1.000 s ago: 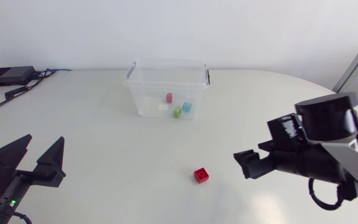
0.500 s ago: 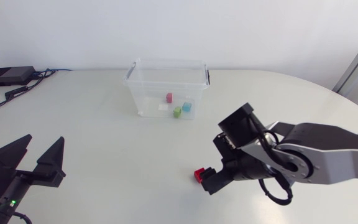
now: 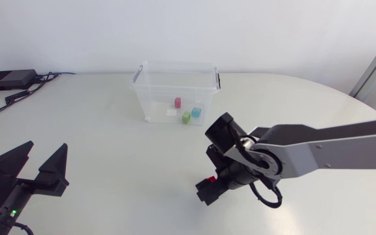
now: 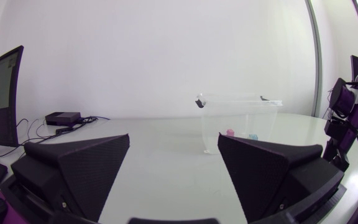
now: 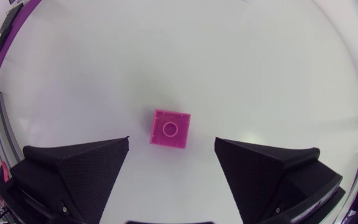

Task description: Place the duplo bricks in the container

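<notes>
Matte right gripper (image 5: 171, 140) spread wide over a glossy, square, upside-down brick (image 5: 170, 129). Left gripper (image 4: 174, 140) spread too; clear, boxy plastic container (image 3: 175, 88) near the table's (image 3: 103, 130) far edge.

The container (image 3: 150, 98) is clear glossy plastic, the brick (image 5: 171, 129) smooth plastic, the fingers (image 5: 73, 174) matt and finely textured.

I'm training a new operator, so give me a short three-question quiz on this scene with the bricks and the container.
1. True or false: the right gripper is shut on the loose red brick.
2. How many bricks lie in the container? A one, B three, C five.
3. Fill in: the left gripper is ___.
Key: 1 false, the fingers stand apart on either side of the brick without touching it; 2 B; 3 open.
</notes>
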You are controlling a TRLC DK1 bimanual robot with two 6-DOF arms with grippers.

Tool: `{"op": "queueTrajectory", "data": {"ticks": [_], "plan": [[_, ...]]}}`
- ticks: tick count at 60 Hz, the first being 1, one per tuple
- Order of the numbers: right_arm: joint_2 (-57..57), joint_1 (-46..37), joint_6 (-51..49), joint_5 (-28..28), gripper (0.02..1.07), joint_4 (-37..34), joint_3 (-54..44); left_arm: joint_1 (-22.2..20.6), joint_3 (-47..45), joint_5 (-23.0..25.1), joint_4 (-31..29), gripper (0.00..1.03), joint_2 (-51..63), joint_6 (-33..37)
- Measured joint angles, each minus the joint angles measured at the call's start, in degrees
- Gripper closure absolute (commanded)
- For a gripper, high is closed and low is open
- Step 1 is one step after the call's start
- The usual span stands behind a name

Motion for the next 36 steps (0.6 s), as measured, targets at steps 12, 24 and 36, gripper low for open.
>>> {"op": "queueTrajectory", "data": {"ticks": [12,24,36], "plan": [[4.0,0.0,0.3,-0.1,0.07,-0.5,2.7,0.0,0.0,0.0,0.0,0.04,0.0,0.0],[7.9,0.0,1.8,-0.2,0.15,-2.2,5.0,0.0,0.0,0.0,0.0,0.04,0.0,0.0],[8.7,-0.1,3.4,-2.3,0.62,-2.7,5.5,0.0,0.0,0.0,0.0,0.04,0.0,0.0]]}}
